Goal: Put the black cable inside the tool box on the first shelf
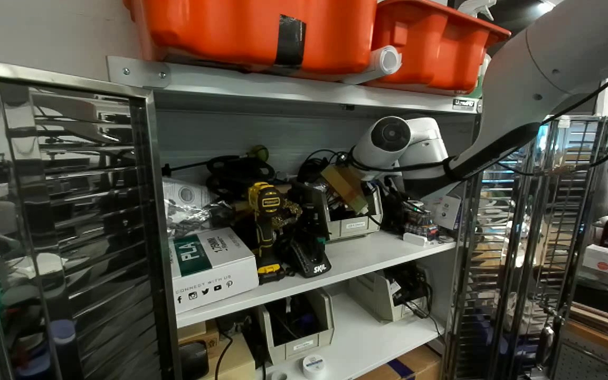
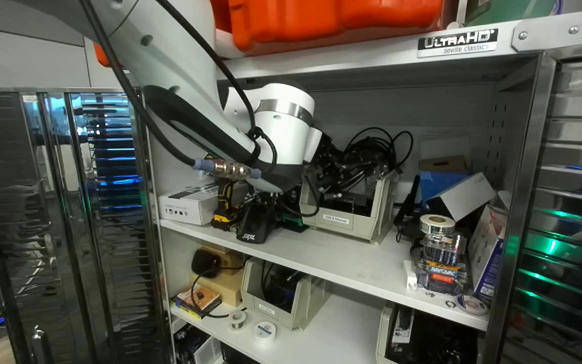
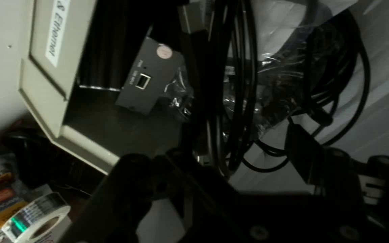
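Observation:
Several black cables (image 3: pixel 241 77) lie bundled in and above the beige tool box (image 3: pixel 46 67), labelled "USB & Ethernet" or similar. The cables also show in an exterior view (image 2: pixel 372 151), heaped above the box (image 2: pixel 341 222) on the upper shelf; it stands there in an exterior view too (image 1: pixel 354 227). My gripper (image 3: pixel 243 135) is dark in the wrist view. Its fingers look apart, with the cable bundle close before or between them; whether they touch it I cannot tell. In both exterior views the arm and clutter hide the fingers. A grey device (image 3: pixel 150 74) lies inside the box.
A yellow drill (image 1: pixel 265 211), a white PLA carton (image 1: pixel 214 269) and a SKIL charger (image 1: pixel 306 258) stand beside the box. Batteries (image 2: pixel 442 273) and a tape roll (image 2: pixel 436 222) stand opposite. The upper board (image 1: pixel 283 89) is overhead. More bins (image 1: pixel 304 338) stand below.

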You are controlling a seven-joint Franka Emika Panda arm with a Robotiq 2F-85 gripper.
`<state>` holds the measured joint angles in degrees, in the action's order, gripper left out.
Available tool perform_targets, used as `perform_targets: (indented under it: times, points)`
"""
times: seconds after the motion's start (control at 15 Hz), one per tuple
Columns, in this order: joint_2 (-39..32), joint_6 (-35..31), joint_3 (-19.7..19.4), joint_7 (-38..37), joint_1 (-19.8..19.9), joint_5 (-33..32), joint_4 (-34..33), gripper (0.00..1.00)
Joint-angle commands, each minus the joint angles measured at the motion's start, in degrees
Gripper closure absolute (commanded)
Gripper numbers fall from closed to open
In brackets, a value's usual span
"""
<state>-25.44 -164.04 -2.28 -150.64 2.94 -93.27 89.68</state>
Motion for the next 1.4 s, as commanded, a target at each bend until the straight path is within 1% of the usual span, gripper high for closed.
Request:
perform_targets:
  times: [0.0, 0.2, 0.4, 0.67, 0.8, 1.07, 1.2, 1.27, 1.33]
  points:
    - [3.6, -2.6, 0.3, -0.1, 0.1, -1.0, 1.2, 0.00]
    - [4.6, -4.1, 0.3, 1.6, 0.6, 0.1, 3.3, 0.00]
    - [5.8, -5.3, 0.4, 5.3, 1.6, 3.3, 7.9, 0.00]
    - [9.8, -4.7, 1.2, 16.1, 2.4, 10.6, 17.7, 0.00]
    - [13.4, -4.1, 1.8, 21.8, 2.5, 14.3, 23.3, 0.00]
    - [21.8, -1.1, 3.0, 35.9, 2.5, 23.2, 35.4, 0.00]
    - [25.8, 1.8, 3.3, 42.9, 2.2, 28.0, 40.5, 0.00]
    - [27.5, 2.8, 2.1, 48.1, 0.9, 31.9, 43.3, 0.00]
    - [29.2, 4.1, 2.0, 52.0, 0.7, 34.6, 45.4, 0.00]
